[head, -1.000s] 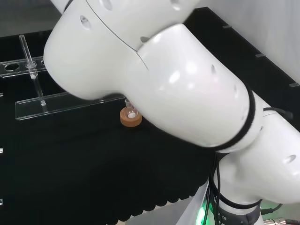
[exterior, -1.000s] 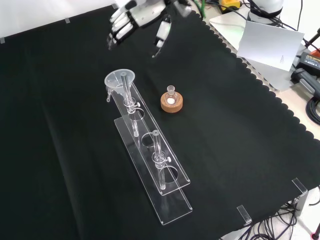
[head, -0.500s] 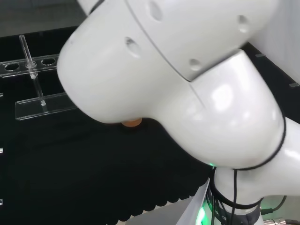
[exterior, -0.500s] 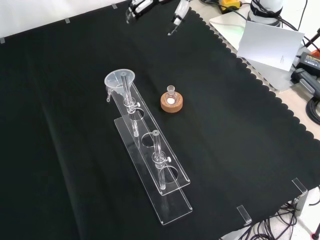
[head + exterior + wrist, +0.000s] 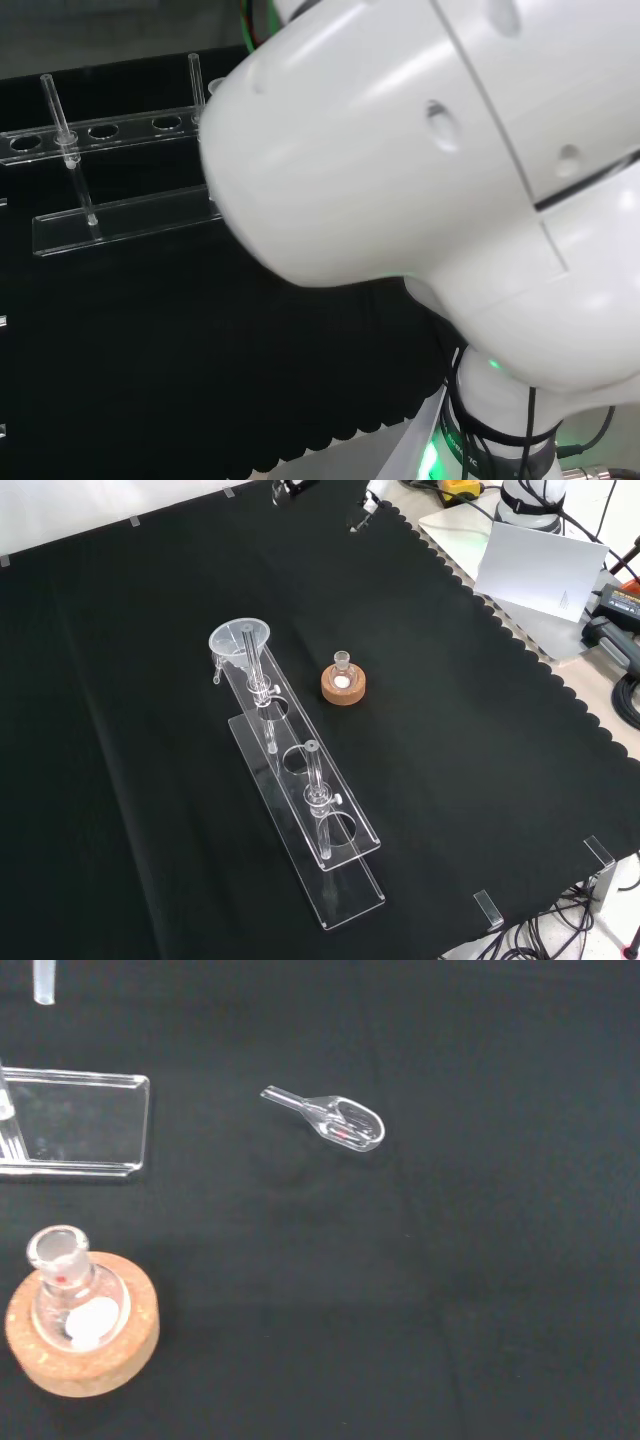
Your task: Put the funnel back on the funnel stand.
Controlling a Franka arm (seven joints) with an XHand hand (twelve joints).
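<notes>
A clear funnel (image 5: 240, 640) sits in the far end hole of the clear acrylic funnel stand (image 5: 335, 848), its stem hanging down through the rail. A clear support post (image 5: 313, 778) stands between the nearer holes. In the head view the stand (image 5: 110, 217) shows at the left with a thin clear post (image 5: 62, 125) upright in it. The hand (image 5: 364, 500) is at the top edge of the front view, well apart from the funnel; its fingertips are spread and hold nothing.
A small flask on a cork ring (image 5: 344, 684) stands right of the stand in the front view, and also shows in the wrist view (image 5: 80, 1325). A little clear glass scoop (image 5: 338, 1122) lies on the cloth. The arm's big white link (image 5: 430, 180) hides the head view's middle.
The hand has drawn back up the front view, away from the funnel, until just its fingertips remain. In the head view the arm's link has swung across and now covers the flask.
</notes>
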